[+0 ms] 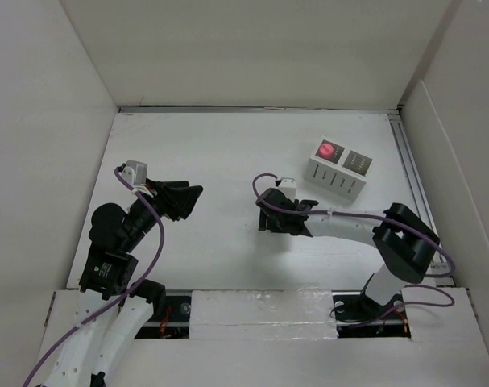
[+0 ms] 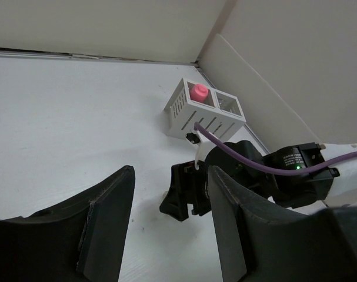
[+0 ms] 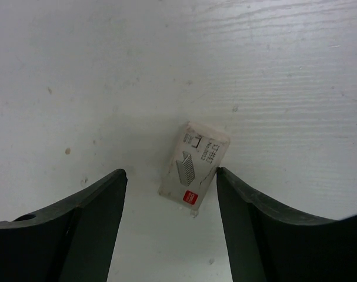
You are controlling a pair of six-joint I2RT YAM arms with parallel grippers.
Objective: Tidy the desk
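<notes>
The desk (image 1: 228, 153) is a wide white tabletop. A small white staples box (image 3: 194, 168) with a red label lies flat on it, between my right gripper's open jaws and touching the right finger (image 3: 249, 211). In the top view the box is hidden under my right gripper (image 1: 264, 219), which points down at mid-desk. My right gripper (image 3: 170, 173) is open and low over the box. My left gripper (image 1: 192, 197) is open and empty, above the desk's left part. It faces the right gripper (image 2: 187, 197) in its own view, where its jaws (image 2: 171, 173) stand wide apart.
A small white two-compartment box (image 1: 339, 169) stands at the back right with a pink round object (image 1: 328, 150) in its left compartment; both show in the left wrist view (image 2: 190, 114). A metal rail (image 1: 409, 169) runs along the right edge. Cardboard walls enclose the desk.
</notes>
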